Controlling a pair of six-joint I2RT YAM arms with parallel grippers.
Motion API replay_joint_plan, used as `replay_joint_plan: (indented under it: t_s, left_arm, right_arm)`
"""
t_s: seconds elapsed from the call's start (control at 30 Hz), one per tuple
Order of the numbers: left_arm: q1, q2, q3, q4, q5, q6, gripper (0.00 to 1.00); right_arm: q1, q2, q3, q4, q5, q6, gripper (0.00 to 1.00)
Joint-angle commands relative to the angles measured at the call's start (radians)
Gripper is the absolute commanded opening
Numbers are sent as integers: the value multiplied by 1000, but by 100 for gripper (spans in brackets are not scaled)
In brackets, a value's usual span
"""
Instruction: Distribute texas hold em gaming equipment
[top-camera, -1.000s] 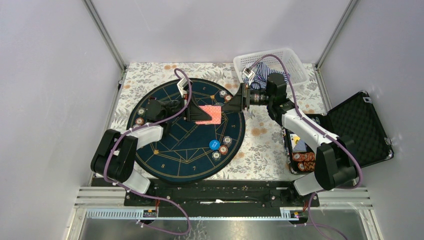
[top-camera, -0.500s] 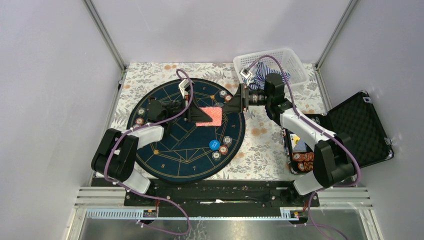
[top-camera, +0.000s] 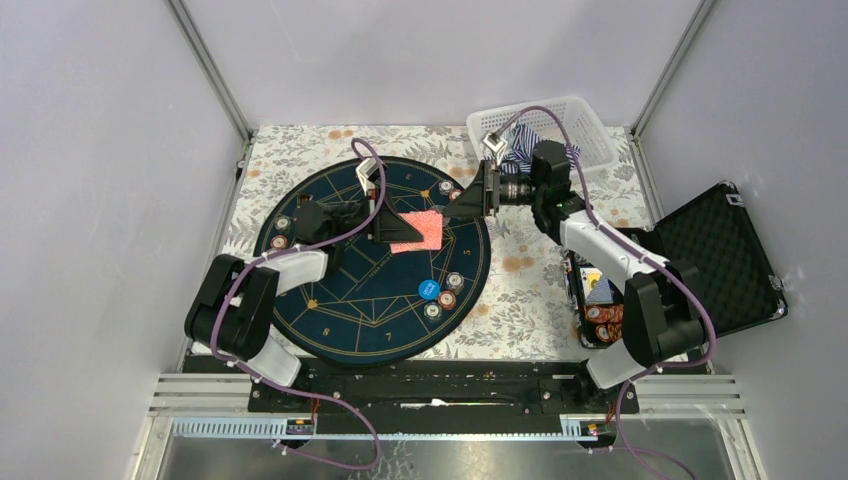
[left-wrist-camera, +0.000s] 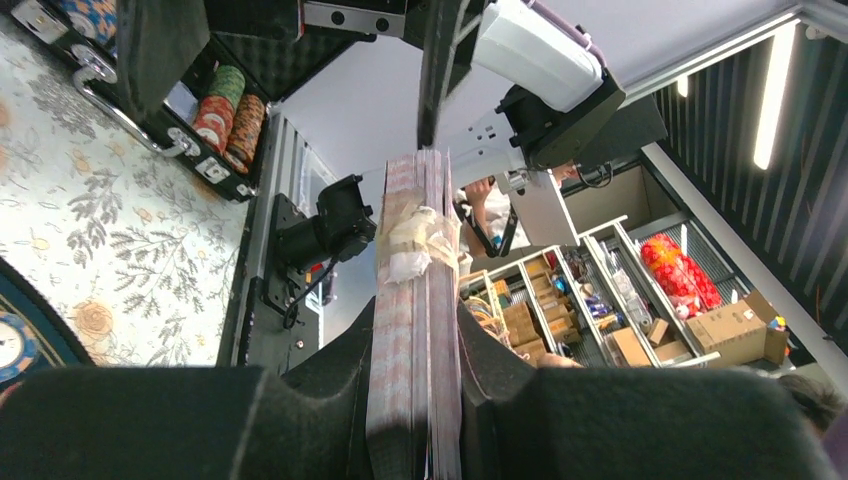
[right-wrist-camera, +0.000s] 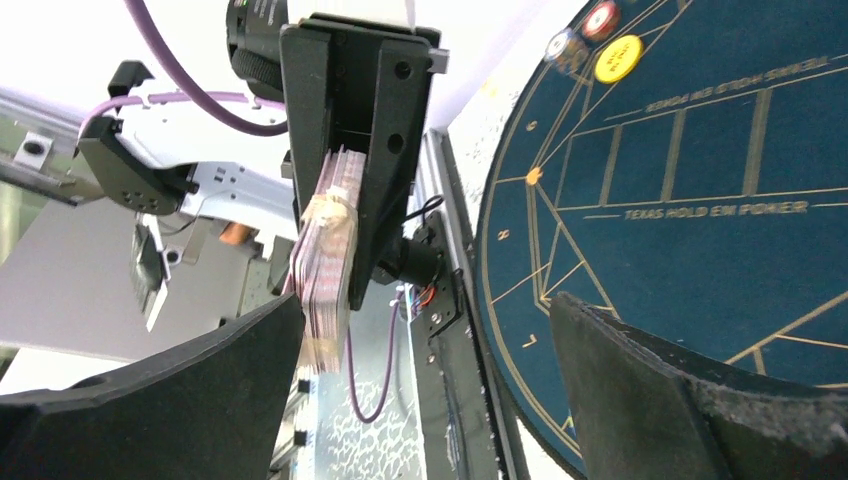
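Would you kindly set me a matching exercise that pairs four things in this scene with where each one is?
Things:
1. card deck
2. blue disc
3. striped cloth
4. black case

Places:
A. lying on the navy mat
B. open, to the right of the mat
C. clamped in the left gripper
D. inside the white basket

Pairs: 1-C, 2-A, 3-D, 4-B.
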Motion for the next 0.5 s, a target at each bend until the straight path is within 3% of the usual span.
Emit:
replay_joint_plan:
  t_s: [0.0,0.47]
  left_arm:
    - [60,-15,13,126,-62,-34,0]
    - [86,23,21,174,-100,-88,0]
  right_arm:
    - [-64,-36,45,-56,-3,-64,100]
    - [-12,-48,-17,-44,31,-59,100]
